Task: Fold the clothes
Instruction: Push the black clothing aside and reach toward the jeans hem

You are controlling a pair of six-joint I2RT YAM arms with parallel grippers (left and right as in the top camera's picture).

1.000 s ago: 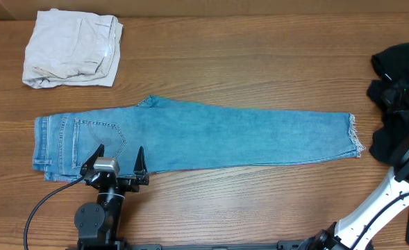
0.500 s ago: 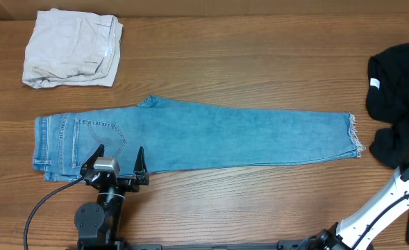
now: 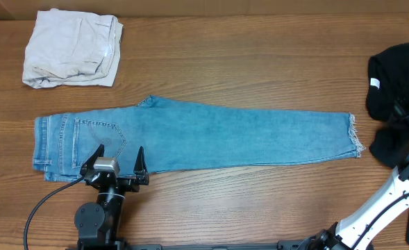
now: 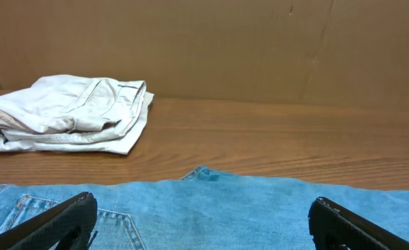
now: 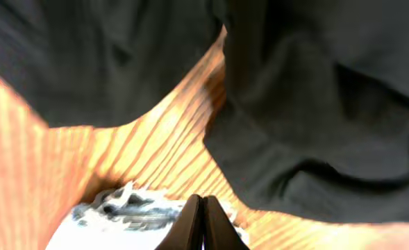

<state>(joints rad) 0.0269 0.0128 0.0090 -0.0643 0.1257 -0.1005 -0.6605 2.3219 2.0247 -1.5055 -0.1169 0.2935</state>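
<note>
Three garments are lying on the worktop (image 3: 260, 48). The right tool (image 5: 203, 221) is pulling back off the black garment (image 3: 398, 66), pinched closed on nothing and leaving it bunched at the right edge. The left tool (image 3: 119, 151) is hovering wide over the waist end of the jeans (image 3: 225, 139), which are lying flat mid-worktop. The off-white garment (image 3: 72, 48) is sitting folded far-left. The jeans are probably getting folded next.

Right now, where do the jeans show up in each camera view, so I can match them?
Overhead: jeans stretched across the middle, waistband left, frayed hem right.
Left wrist: jeans fill the bottom edge.
Right wrist: not clearly in it; a pale frayed patch at the bottom might be the hem.
Shared landmark: the wooden table, seen in all three views.
</note>
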